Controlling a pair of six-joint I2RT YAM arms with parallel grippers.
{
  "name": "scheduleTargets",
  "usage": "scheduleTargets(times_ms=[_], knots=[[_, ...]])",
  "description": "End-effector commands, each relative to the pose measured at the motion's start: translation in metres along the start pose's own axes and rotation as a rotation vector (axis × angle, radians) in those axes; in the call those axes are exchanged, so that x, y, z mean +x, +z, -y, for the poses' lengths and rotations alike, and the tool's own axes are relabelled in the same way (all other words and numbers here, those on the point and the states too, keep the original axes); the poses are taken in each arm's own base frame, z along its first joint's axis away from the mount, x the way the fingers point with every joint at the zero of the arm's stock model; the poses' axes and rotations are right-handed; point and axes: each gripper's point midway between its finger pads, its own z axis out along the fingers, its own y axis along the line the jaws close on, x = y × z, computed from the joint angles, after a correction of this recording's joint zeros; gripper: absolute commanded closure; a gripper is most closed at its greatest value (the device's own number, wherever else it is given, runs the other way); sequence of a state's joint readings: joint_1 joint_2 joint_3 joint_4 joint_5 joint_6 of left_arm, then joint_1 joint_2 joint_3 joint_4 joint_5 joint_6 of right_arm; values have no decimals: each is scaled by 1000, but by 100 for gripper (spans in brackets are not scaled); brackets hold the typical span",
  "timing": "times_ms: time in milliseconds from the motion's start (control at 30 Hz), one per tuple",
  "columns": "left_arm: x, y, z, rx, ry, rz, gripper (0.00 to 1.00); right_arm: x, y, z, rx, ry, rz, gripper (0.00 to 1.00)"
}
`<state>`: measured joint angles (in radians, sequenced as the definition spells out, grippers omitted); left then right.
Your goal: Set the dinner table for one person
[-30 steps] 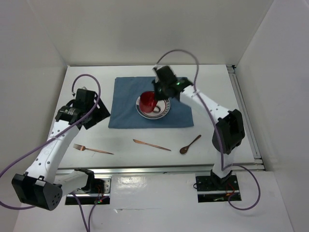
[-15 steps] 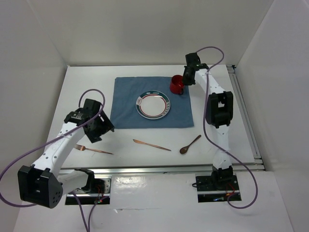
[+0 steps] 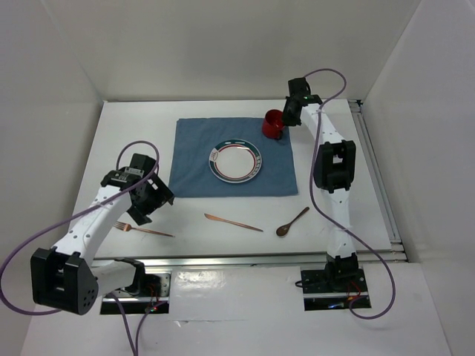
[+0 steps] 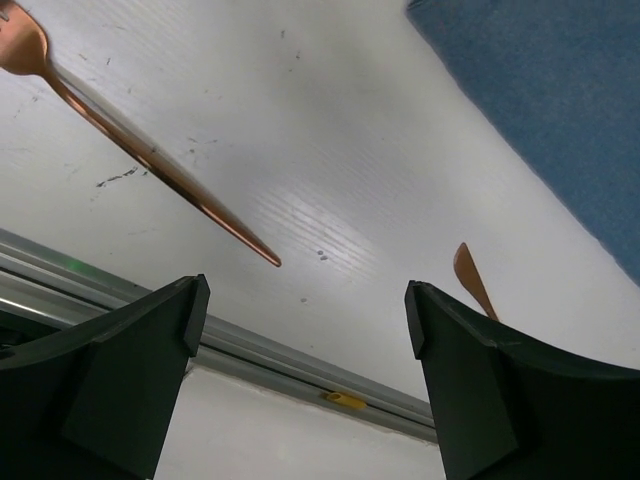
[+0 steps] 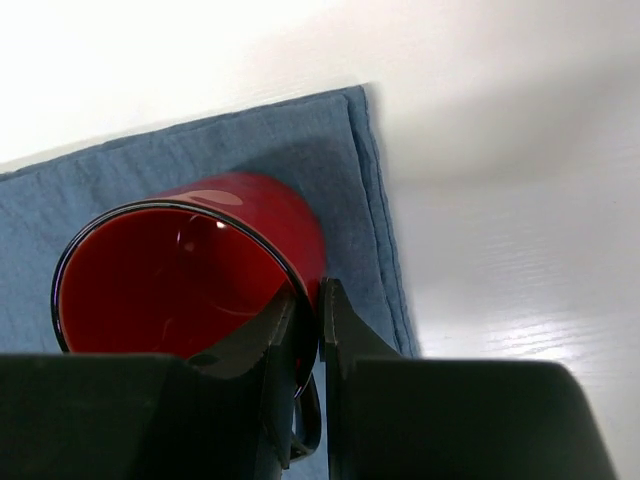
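three copper pieces lie on the dinner table [image 3: 185, 215] on the near side of the placemat [image 3: 194, 152]: the fork [image 3: 142, 230] off its near left corner, the knife [image 3: 232, 222] below its near edge, the spoon [image 3: 292, 222] off its near right corner. the left gripper [image 4: 305, 300] hangs just outside the placemat's near left corner, jaws spread wide with nothing between them, and it is the arm closer to the fork. the fork lies nearer the rail [image 4: 300, 362] than the gripper does, its long axis roughly along the placemat's near edge, tines pointing away to the left and handle tip toward the knife. in the wrist view it runs off slantwise to one side of the jaws, not between them, so i judge the next move needs a shift toward the fork and a turn to set the fingers across the handle. the rail sits close on the near side (little slack there), while bare table stays open beside the placemat's left edge. the right gripper [image 5: 308, 300] is pinched on the wall of the red mug [image 5: 190, 270] at the placemat's far right corner, one finger inside the rim; i cannot tell whether its base touches the cloth. the plate [image 3: 236, 161] sits at the placemat's middle.
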<state>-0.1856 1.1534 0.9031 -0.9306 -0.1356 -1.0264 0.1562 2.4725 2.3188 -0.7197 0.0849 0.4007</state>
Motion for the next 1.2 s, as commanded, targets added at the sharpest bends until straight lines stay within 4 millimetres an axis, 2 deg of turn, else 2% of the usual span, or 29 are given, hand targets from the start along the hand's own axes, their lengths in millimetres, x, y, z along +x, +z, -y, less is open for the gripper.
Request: scheduleTargets(times_ms=[0, 33, 100, 133, 200, 300, 333, 367, 400, 433, 467, 600, 667, 700, 767, 900, 933, 1000, 1033, 1133, 1167], knots=[[-2, 4, -6, -63, -40, -13, 0, -17, -5, -8, -44, 16, 44, 100], [-4, 3, -3, -60, -41, -10, 0, -19, -5, -9, -48, 16, 52, 100], [-5, 5, -2, -70, -39, -17, 0, -15, -4, -9, -54, 15, 39, 84], [-9, 3, 0, -65, -49, -10, 0, -20, -8, -13, -72, 16, 52, 65], [-8, 6, -1, -73, -48, -16, 0, -20, -11, -15, -83, 16, 47, 39], [-9, 10, -5, -97, -80, -15, 0, -41, -36, -28, -141, 8, 100, 9], [-8, 12, -9, -110, -102, -20, 0, -42, -41, -28, -143, 8, 105, 4], [-11, 15, -11, -110, -118, -15, 0, -48, -48, -30, -149, 9, 118, 2], [-8, 17, -13, -113, -138, -29, 0, -59, -65, -34, -163, 10, 149, 0], [-4, 23, -16, -122, -160, -53, 0, -59, -71, -35, -174, 9, 150, 0], [-7, 26, -19, -127, -189, -50, 2, -72, -90, -39, -192, 10, 190, 0], [-7, 37, -29, -168, -257, -63, 3, -71, -115, -41, -222, 8, 205, 0], [-5, 43, -34, -199, -299, -78, 4, -67, -132, -40, -241, 7, 212, 0], [-6, 49, -37, -206, -312, -78, 4, -72, -149, -39, -262, 10, 232, 0], [1, 58, -45, -233, -341, -91, 5, -56, -149, -33, -259, -1, 203, 0], [9, 72, -53, -246, -410, -88, 10, -48, -163, -21, -270, -1, 199, 1], [17, 76, -61, -272, -426, -102, 10, -45, -167, -20, -272, -1, 203, 1], [14, 78, -62, -255, -462, -72, 10, -46, -175, -22, -285, -2, 209, 1], [13, 78, -61, -240, -464, -62, 10, -38, -169, -18, -275, -14, 189, 1], [6, 79, -62, -226, -464, -19, 10, -32, -173, -15, -271, -14, 178, 2], [5, 79, -63, -231, -463, -12, 13, -27, -174, -13, -267, -13, 170, 2]])
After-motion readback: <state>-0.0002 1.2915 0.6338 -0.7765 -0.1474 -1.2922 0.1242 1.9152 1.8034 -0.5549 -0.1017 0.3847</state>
